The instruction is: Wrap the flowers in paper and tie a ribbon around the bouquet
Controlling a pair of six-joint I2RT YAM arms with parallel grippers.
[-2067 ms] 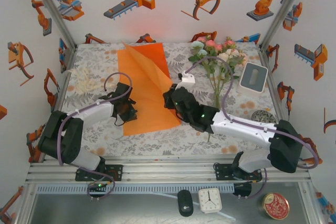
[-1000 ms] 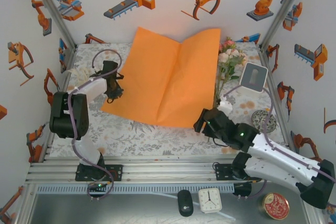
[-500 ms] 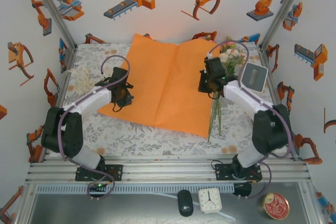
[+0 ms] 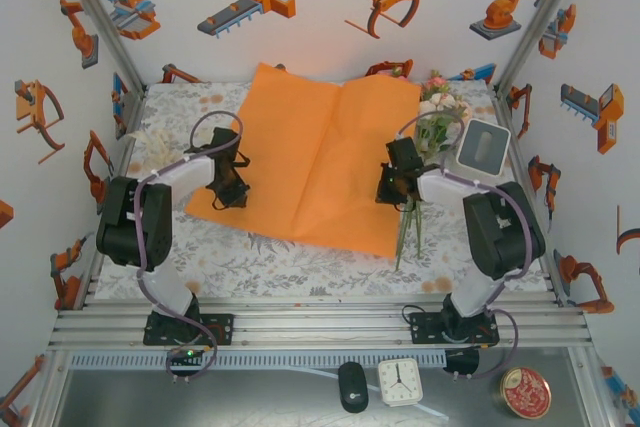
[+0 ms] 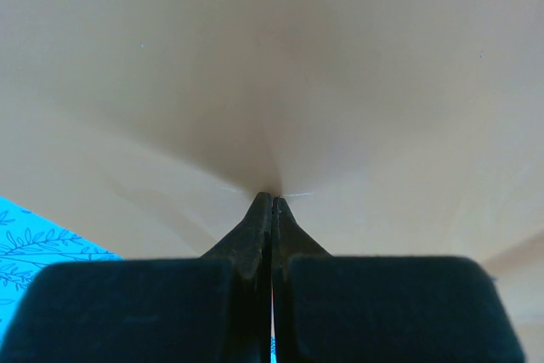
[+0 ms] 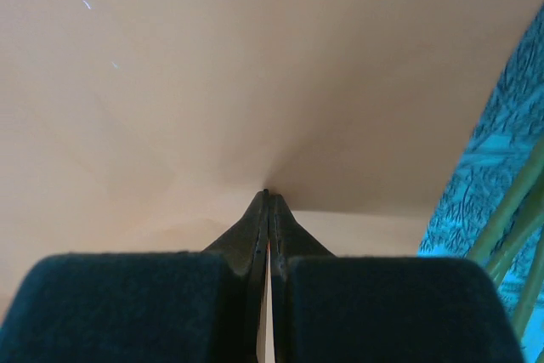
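**ITEM COUNT**

On the surface (image 4: 300, 257): one paper (image 4: 320, 157), one bunch of flowers (image 4: 438, 107), one ribbon (image 4: 160, 152), one white box (image 4: 482, 147).
Hands: two, left hand (image 4: 232, 194) and right hand (image 4: 386, 189).
In front of the surface: one mouse (image 4: 352, 387), one clock (image 4: 400, 381), one round tin (image 4: 525, 392).

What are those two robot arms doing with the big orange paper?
They are getting ready to wrap flowers. The orange paper lies spread open on the table. The left gripper is pinched shut on the paper's left edge, and the right gripper is pinched shut on its right edge. The flowers lie along the paper's right edge, close to the right gripper. Nothing is wrapped or tied yet.
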